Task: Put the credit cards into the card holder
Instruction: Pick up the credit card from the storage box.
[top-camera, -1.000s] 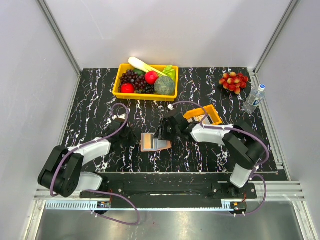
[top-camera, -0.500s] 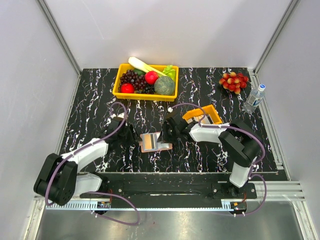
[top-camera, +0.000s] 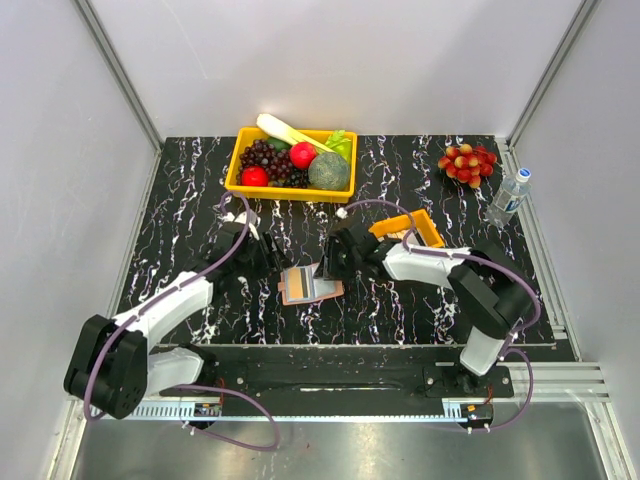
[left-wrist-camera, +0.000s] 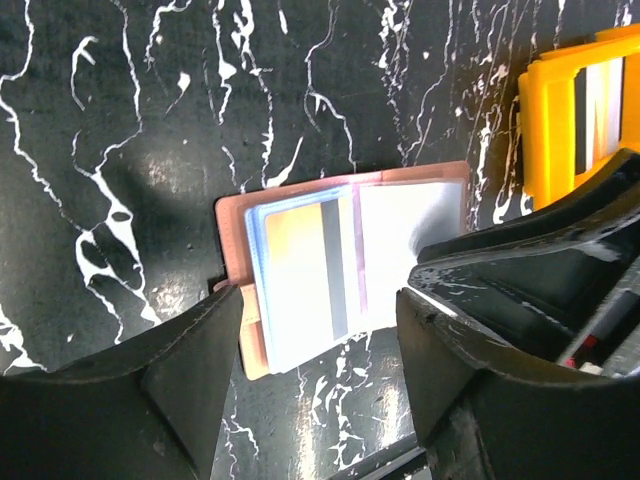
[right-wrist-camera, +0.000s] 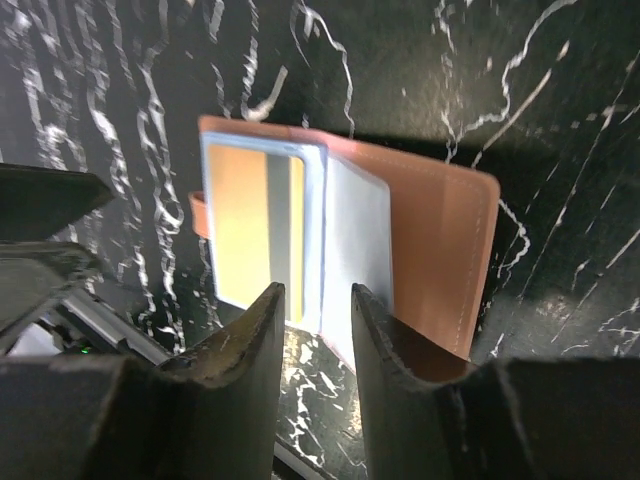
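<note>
The tan-pink card holder (top-camera: 308, 286) lies open on the black marble table, between my two grippers. A yellow credit card with a grey stripe (left-wrist-camera: 300, 275) sits in its left pale slot (right-wrist-camera: 252, 228). My left gripper (left-wrist-camera: 320, 335) hovers open just left of the holder (left-wrist-camera: 345, 255), holding nothing. The right gripper (right-wrist-camera: 312, 310) stands over the holder's far edge with a narrow gap between its fingers, and nothing is pinched there. More pale cards (left-wrist-camera: 603, 90) lie in the small orange tray (top-camera: 410, 229) behind the right gripper (top-camera: 335, 262).
A yellow bin (top-camera: 293, 160) of fruit and vegetables stands at the back. A bunch of red grapes (top-camera: 467, 162) and a water bottle (top-camera: 509, 196) are at the back right. The orange tray (left-wrist-camera: 555, 115) is just beyond the holder.
My left gripper has opened from shut and its arm has stretched a little farther over the table. The right gripper has barely moved. The holder has shifted slightly.
</note>
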